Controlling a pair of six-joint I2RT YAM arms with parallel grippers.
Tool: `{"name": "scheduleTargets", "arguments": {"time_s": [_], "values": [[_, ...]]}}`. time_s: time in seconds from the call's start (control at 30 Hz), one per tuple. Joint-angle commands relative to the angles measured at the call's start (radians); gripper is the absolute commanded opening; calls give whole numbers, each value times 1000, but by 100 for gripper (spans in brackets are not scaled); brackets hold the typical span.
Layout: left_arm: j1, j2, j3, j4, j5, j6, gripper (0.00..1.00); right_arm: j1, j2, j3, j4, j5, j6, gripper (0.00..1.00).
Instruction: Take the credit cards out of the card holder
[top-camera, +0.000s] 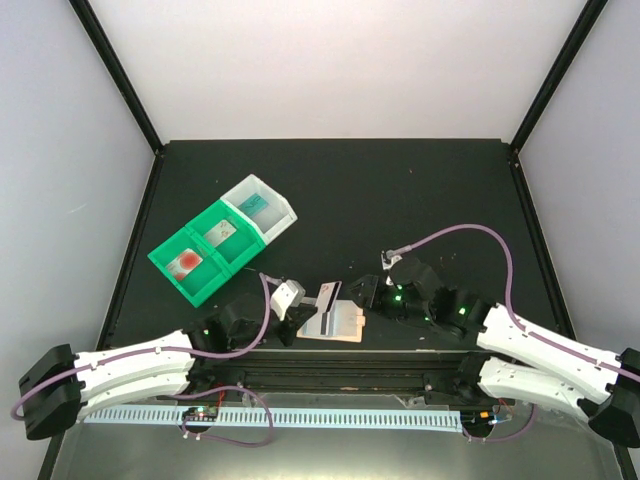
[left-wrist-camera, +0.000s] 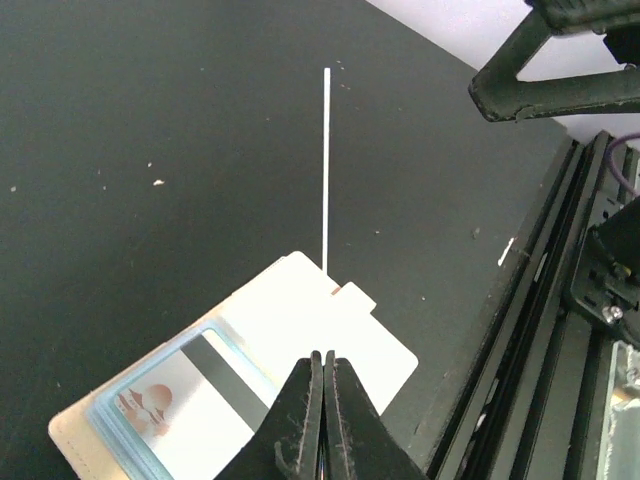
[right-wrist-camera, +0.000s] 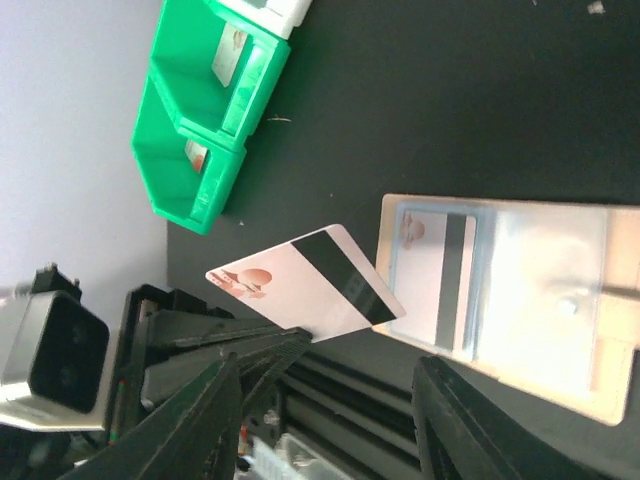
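Observation:
The card holder (top-camera: 340, 326) lies open and flat near the front edge, peach-rimmed with pale blue panels (right-wrist-camera: 520, 300). One white credit card with a dark stripe (right-wrist-camera: 435, 285) sits in its pocket (left-wrist-camera: 190, 400). Another credit card (right-wrist-camera: 300, 285), white with a red blotch and a black stripe, stands above the holder, pinched by my left gripper (left-wrist-camera: 325, 358), which is shut on its lower edge. In the left wrist view that card shows edge-on as a thin white line (left-wrist-camera: 326, 170). My right gripper (right-wrist-camera: 328, 370) is open, its fingers wide apart just short of the held card (top-camera: 327, 297).
Green bins (top-camera: 165, 255) and a white bin (top-camera: 285, 205) stand at the back left, each compartment holding a card. A black rail (top-camera: 330, 375) runs along the table's front edge in front of both grippers.

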Motion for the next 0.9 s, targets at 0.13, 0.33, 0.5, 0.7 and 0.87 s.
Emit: {"name": "scheduleTargets", "arguments": {"time_s": [0.13,0.33,0.5,0.7,0.87], "values": [[-52,-8,70,-10,-91,193,1,0,-34,62,-84,28,216,49],[-118,8,108,-61,-185,282,2,0,-19,77,-122,51,290,49],[-202,42,128,-58,-277,345,2,-1,13,80,-83,14,304,48],[-257,74,146,-48,-366,392,2,0,24,65,-39,-15,298,42],[-280,78,151,-55,-416,412,2,0,14,34,-35,-20,309,37]]}}
